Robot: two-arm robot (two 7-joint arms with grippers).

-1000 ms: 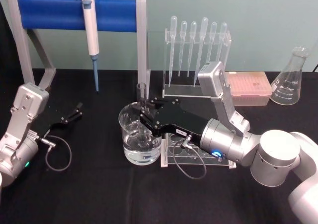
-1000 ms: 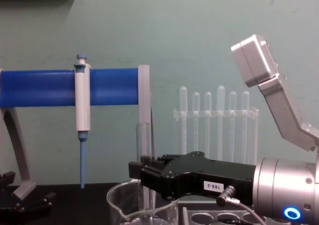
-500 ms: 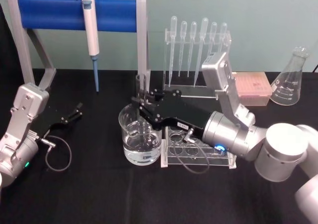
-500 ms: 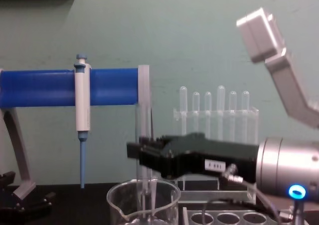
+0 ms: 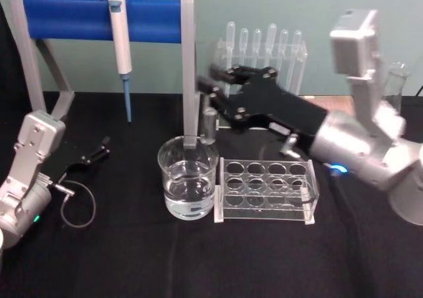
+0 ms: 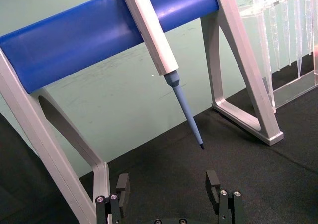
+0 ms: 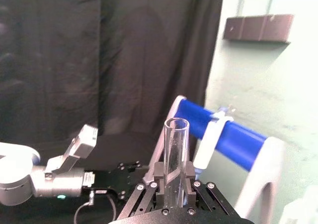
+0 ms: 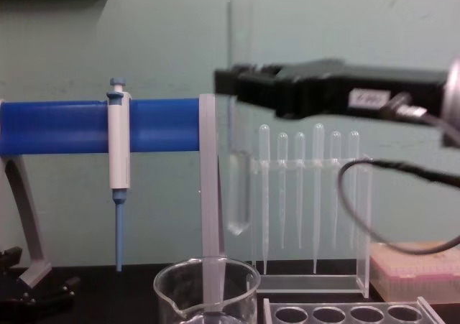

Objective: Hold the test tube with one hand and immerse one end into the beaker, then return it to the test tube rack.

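Hand point(image 8: 228, 87) higher now, test tube point(image 8: 237, 187) out of beaker point(image 8: 207, 288).

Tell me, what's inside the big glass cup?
The beaker holds clear liquid in its lower part. The test tube hangs above it in the right pincer, its round end out of the liquid. The beaker's bottom sits below the chest view's edge.

Open air lies between tube point(image 8: 237, 195) and beaker point(image 8: 207, 284); the stand's grey post point(image 8: 209, 195) crowds its left.
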